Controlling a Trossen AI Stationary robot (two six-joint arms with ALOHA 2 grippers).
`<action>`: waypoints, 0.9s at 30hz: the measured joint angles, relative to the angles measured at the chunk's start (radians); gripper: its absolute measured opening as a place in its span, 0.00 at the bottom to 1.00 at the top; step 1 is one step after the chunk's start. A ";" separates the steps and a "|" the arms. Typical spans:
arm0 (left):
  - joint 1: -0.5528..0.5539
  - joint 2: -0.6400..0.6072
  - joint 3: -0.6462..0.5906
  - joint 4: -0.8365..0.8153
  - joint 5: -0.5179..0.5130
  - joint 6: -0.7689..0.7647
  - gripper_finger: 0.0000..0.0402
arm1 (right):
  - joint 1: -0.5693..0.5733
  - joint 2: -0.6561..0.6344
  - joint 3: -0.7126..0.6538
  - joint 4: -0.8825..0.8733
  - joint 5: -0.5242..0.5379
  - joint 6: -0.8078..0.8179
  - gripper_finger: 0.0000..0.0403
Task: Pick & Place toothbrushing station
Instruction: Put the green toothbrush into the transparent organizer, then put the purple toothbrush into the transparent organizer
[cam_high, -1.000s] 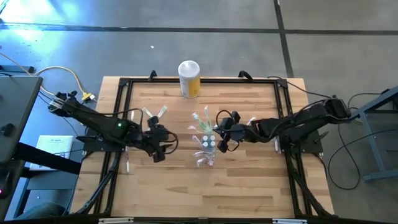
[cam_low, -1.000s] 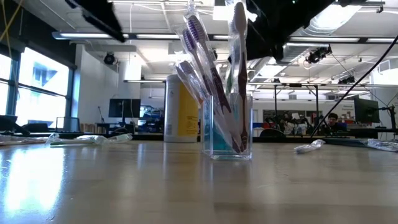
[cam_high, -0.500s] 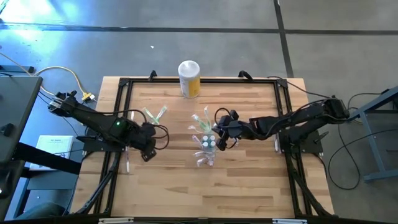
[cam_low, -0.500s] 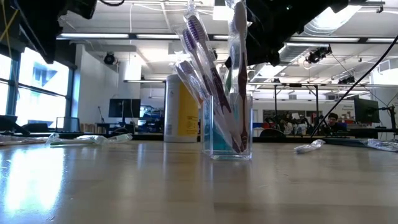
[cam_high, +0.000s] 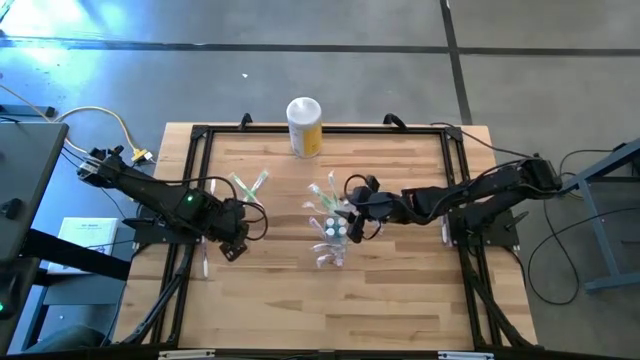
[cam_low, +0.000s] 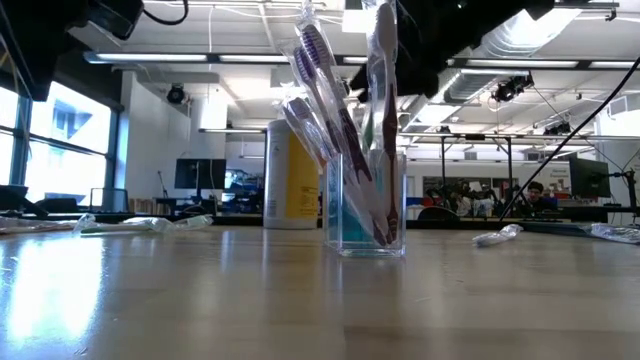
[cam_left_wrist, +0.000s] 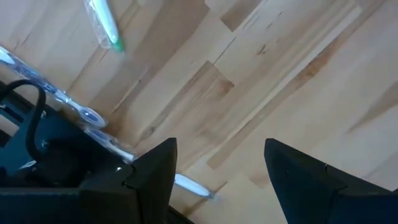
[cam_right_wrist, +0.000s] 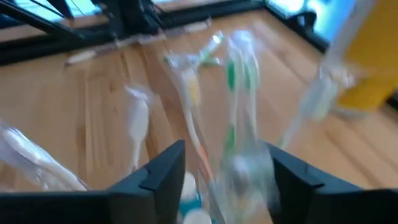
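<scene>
**A:** What does the overhead camera give that the table-level one doesn't?

**B:** Both arms at once. The right gripper (cam_high: 352, 218) sits just beside the clear cup (cam_high: 333, 229) near the table's middle; the left gripper (cam_high: 232, 243) is well apart from it, toward the left side. From table height you see only dark arm parts along the top edge.

**A:** And the low camera's advantage?

**B:** The cup (cam_low: 365, 205) stands upright with several wrapped toothbrushes (cam_low: 335, 110) leaning out of it, and the yellow canister (cam_low: 290, 176) stands behind it. More wrapped brushes lie flat at far left (cam_low: 140, 224) and far right (cam_low: 497, 236).

**A:** Are the pincers wide or narrow?

**B:** The left wrist camera shows its two fingers (cam_left_wrist: 152, 177) spread wide over bare wood, holding nothing, with a green-tipped brush (cam_left_wrist: 104, 23) lying farther off. The right wrist camera shows its fingers (cam_right_wrist: 163, 168) also parted, a green-accented brush (cam_right_wrist: 239, 106) standing between them; whether they touch it I can't tell.

**A:** The surface and the room?

**B:** A pale wood-plank table (cam_high: 400, 290) in a black frame on a grey floor. Beyond it are ceiling lights, monitors, and a person (cam_low: 534, 194) seated far back.
</scene>
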 joint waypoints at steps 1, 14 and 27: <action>0.000 0.000 0.000 0.000 0.004 -0.001 0.58 | 0.001 0.000 0.000 0.022 -0.001 -0.028 0.47; -0.001 0.005 -0.022 -0.058 0.043 -0.176 0.58 | 0.079 0.000 0.000 0.261 0.023 -0.387 0.55; -0.160 0.006 -0.320 0.122 0.292 -0.652 0.58 | 0.162 0.000 0.000 0.267 0.115 -0.444 0.55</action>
